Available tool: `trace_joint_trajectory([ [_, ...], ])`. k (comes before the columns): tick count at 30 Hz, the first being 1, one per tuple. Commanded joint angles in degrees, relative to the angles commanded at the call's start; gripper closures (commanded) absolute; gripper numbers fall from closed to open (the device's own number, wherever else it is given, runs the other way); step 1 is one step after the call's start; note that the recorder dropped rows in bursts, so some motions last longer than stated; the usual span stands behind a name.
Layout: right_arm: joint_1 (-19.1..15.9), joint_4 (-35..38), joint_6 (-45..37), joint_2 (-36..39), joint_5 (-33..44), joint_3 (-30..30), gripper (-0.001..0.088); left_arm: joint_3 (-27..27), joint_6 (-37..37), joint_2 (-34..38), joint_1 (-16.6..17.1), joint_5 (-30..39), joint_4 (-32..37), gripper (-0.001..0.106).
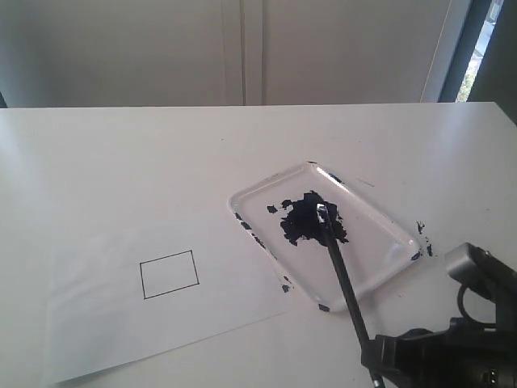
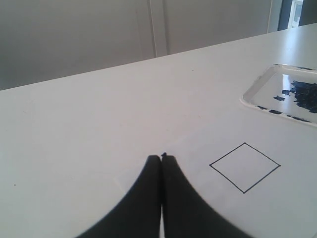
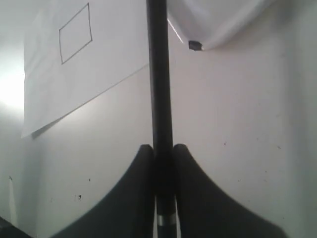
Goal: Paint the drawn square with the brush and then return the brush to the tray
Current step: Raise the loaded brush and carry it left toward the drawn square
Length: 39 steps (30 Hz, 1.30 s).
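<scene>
Your right gripper (image 3: 162,148) is pinching the brush (image 3: 158,74) by its black handle.

You are looking along the handle as it is running straight away from the two dark fingers (image 3: 133,198), which are pressing on it from both sides. It is leaving the picture before its tip is showing. A silver band (image 3: 166,218) is circling the handle back between the fingers. On one side of the handle the white paper sheet (image 3: 114,39) is lying on the table (image 3: 247,148), carrying the drawn square (image 3: 76,33), a thin black outline with plain white inside. On the other side a corner of the clear tray (image 3: 223,20) is poking in, with a dark speck (image 3: 195,45) sitting on its rim.
</scene>
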Motion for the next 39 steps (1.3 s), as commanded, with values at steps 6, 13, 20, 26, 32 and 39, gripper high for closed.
trace_joint_trajectory([
  [6,0.0,1.37,0.0,0.0,2.05,0.07,0.0868,0.0,0.0,0.0,0.0,0.0,0.0,0.105],
  [13,0.0,5.48,0.0,3.94,2.95,1.0,0.0868,0.0,0.0,0.0,0.0,0.0,0.0,0.105],
  [20,0.0,5.85,-0.34,10.72,2.51,-3.81,0.0868,0.0,0.0,0.0,0.0,0.0,0.0,0.105],
  [26,0.0,5.97,-0.2,13.45,1.43,-5.01,0.0868,0.0,0.0,0.0,0.0,0.0,0.0,0.105],
  [32,0.0,5.66,-1.44,14.67,-0.67,-6.1,0.0868,0.0,0.0,0.0,0.0,0.0,0.0,0.105],
  [39,0.21,5.56,-2.32,14.67,-17.08,-12.05,0.0868,0.0,0.0,0.0,0.0,0.0,0.0,0.105],
])
